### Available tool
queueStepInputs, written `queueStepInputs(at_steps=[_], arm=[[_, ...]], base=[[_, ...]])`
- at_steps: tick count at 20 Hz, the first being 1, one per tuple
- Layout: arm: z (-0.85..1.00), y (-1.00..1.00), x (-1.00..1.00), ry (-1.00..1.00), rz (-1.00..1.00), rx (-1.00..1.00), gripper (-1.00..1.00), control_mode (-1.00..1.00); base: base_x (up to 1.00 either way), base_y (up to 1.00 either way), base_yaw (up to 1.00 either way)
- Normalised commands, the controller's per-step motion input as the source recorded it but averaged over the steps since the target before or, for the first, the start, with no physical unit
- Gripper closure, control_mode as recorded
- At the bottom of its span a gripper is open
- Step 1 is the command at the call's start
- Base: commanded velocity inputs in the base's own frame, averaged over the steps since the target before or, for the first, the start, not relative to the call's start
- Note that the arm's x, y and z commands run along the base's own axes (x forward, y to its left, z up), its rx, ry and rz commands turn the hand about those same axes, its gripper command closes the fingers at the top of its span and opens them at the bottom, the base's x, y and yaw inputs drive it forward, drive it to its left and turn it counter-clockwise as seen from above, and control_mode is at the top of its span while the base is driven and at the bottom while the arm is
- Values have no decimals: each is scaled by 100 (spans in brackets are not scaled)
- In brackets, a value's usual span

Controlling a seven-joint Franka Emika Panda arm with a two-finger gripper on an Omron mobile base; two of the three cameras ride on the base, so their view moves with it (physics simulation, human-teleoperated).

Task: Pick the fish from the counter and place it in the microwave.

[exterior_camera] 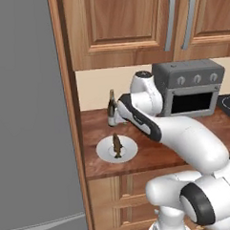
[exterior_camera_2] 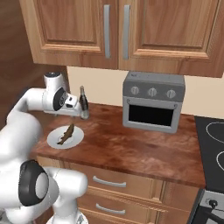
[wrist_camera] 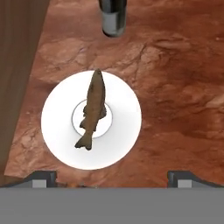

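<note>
Wine bottle (wrist_camera: 113,17) just beyond plate (wrist_camera: 57,118); open counter (wrist_camera: 179,96) alongside.

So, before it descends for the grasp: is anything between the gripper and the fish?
Nothing visible. The gripper hangs open above the fish, which lies on the white plate. The wine bottle stands apart, beyond the plate.

You're looking at a reddish-brown countertop (wrist_camera: 175,87) with a mottled, stone-like grain and a soft gloss. On it sits a smooth, matt white round plate (wrist_camera: 57,131) carrying a small brown-and-tan fish (wrist_camera: 92,109) with a dull, slightly rough skin. The dark glass-like wine bottle (exterior_camera_2: 83,104) looks shiny, though it's small here. The grey toaster oven (exterior_camera_2: 153,107) reads as brushed metal, and the cabinets (exterior_camera_2: 70,30) as satin wood.
</note>
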Motion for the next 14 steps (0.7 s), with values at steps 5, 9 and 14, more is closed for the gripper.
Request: queueStepInputs(at_steps=[5, 9, 14], arm=[[-96, 65, 41, 4, -8, -4, -100, -100], [-64, 13, 17, 5, -10, -5, -100, -100], [-34, 2, 12, 6, -10, -7, -100, -100]], base=[[0, 0, 0], [0, 0, 0], [0, 0, 0]])
